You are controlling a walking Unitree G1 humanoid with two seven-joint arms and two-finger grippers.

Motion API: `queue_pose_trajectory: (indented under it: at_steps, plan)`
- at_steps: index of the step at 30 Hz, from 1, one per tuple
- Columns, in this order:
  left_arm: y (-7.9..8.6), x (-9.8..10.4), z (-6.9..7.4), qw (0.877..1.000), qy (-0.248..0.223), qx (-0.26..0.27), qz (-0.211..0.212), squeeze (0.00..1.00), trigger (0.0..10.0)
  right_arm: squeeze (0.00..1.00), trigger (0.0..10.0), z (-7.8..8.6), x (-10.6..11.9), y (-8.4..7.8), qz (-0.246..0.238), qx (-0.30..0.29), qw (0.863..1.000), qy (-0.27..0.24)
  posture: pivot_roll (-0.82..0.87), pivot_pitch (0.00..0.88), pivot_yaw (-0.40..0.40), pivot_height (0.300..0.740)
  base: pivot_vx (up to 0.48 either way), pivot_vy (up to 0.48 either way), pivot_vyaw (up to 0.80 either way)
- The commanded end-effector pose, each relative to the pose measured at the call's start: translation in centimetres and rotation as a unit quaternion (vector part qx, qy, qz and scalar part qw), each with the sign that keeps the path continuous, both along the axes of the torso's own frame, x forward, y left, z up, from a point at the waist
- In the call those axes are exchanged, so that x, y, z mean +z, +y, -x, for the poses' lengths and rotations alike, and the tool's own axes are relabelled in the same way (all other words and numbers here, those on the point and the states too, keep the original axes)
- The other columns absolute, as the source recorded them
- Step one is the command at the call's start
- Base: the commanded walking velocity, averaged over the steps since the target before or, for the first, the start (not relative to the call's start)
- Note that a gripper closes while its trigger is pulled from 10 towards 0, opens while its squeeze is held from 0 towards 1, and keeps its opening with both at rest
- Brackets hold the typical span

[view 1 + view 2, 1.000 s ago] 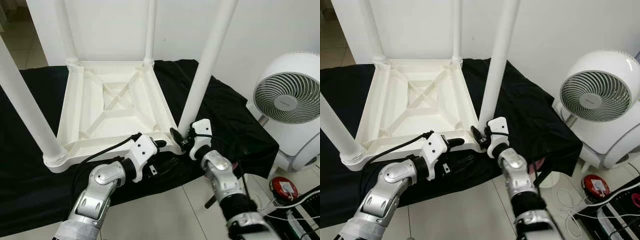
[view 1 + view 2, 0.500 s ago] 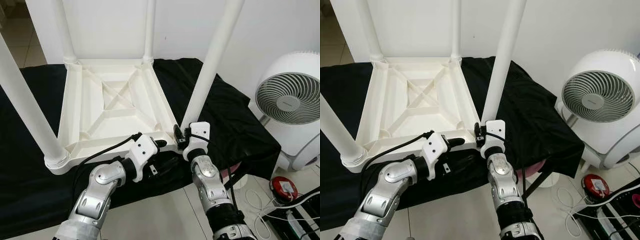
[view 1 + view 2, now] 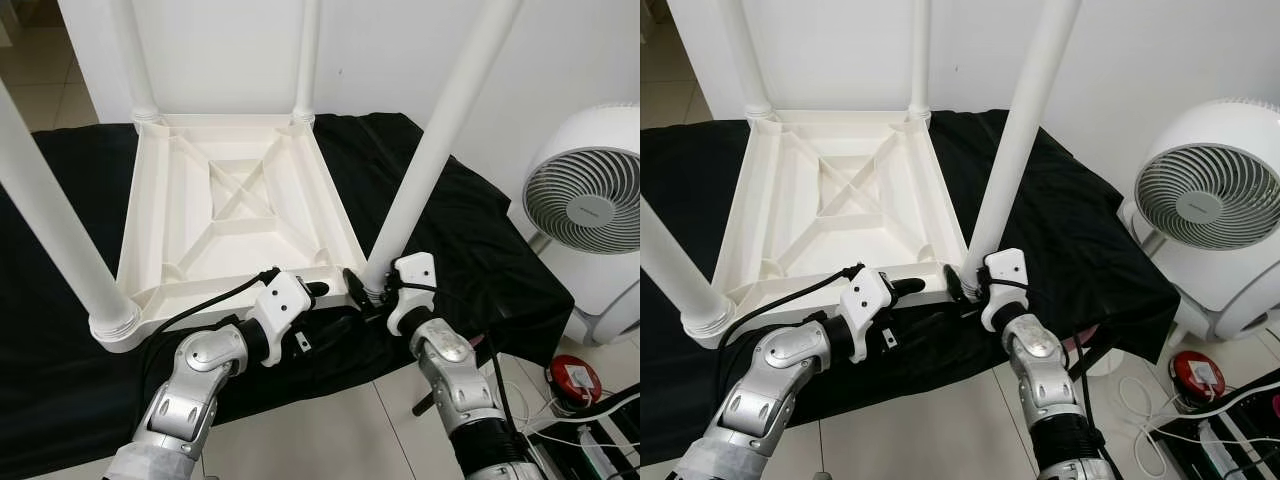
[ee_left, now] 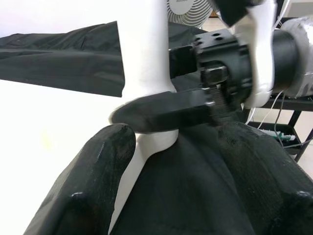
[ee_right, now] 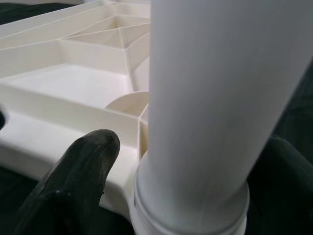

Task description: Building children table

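Children table point(image 3: 235, 215): white, upside down on the black cloth point(image 3: 470, 240), four legs up.
Right gripper point(image 3: 362, 293): fingers open around the near-right leg point(image 3: 425, 170) at its base.
Left gripper point(image 3: 318, 289): at the near rim; finger state cannot be told.

Three table legs point(image 3: 430, 160) run off the top edge, the near-left one off the left edge; the fan point(image 3: 590, 215) is cut at the right

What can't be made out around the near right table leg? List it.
- Right gripper: the leg base hides one finger.
- Leg tops: cut by the eye views' upper and left edges.
- Left gripper: grip on the tabletop rim unclear, wrist view blurred.
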State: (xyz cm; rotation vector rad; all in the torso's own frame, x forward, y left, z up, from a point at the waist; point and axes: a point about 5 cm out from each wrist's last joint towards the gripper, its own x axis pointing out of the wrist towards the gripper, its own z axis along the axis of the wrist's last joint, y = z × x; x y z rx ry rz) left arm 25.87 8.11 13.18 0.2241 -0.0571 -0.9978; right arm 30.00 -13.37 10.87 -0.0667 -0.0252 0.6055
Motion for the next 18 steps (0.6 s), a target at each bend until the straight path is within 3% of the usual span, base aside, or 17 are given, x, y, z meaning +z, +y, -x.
queue_pose_trajectory:
  at_steps: [1,9,18]
  plan:
    - [0.3,0.1,-0.1,0.999,-0.007,0.035,0.001,0.00,10.0,0.00,10.0,0.0,0.0,-0.8,0.013,0.051,0.999,0.006,0.01,0.000,-0.085,0.740,0.000,0.000,0.00]
    - [0.2,0.1,0.0,1.000,-0.006,0.025,0.000,0.00,10.0,0.00,10.0,-1.7,1.5,-2.5,0.043,0.118,0.992,-0.001,0.01,0.000,-0.073,0.740,0.000,0.000,0.00]
    - [-0.1,0.1,0.3,1.000,-0.005,0.004,-0.006,0.00,10.0,0.00,10.0,-3.8,2.4,-2.0,0.090,0.160,0.983,-0.002,0.01,0.000,-0.071,0.740,0.000,0.000,0.00]
